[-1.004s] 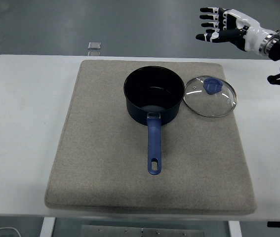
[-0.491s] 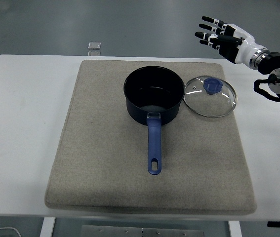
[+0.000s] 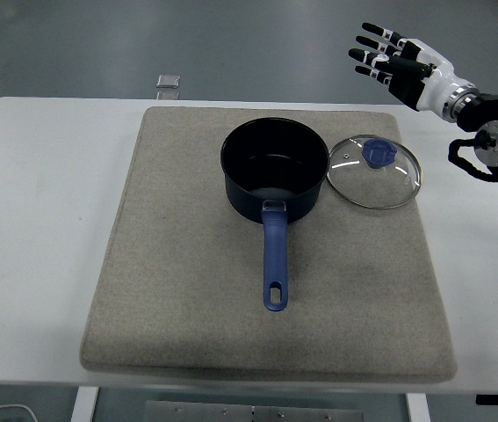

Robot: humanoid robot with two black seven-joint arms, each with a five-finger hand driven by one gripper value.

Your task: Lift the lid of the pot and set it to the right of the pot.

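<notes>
A dark blue pot (image 3: 272,169) with a blue handle pointing toward me stands uncovered on a beige mat (image 3: 187,290). Its glass lid (image 3: 374,170), with a blue knob (image 3: 377,152), lies flat on the mat just right of the pot, its rim close to the pot's side. My right hand (image 3: 387,56) hovers high above the table's far right corner, behind the lid, fingers spread and holding nothing. The left arm is out of view.
The mat covers most of the white table (image 3: 29,220). A small grey square object (image 3: 168,82) lies beyond the table's far edge. Bare table runs along both sides of the mat.
My right hand has turned, with the forearm coming further into the picture from the right. The pot and lid have not moved.
</notes>
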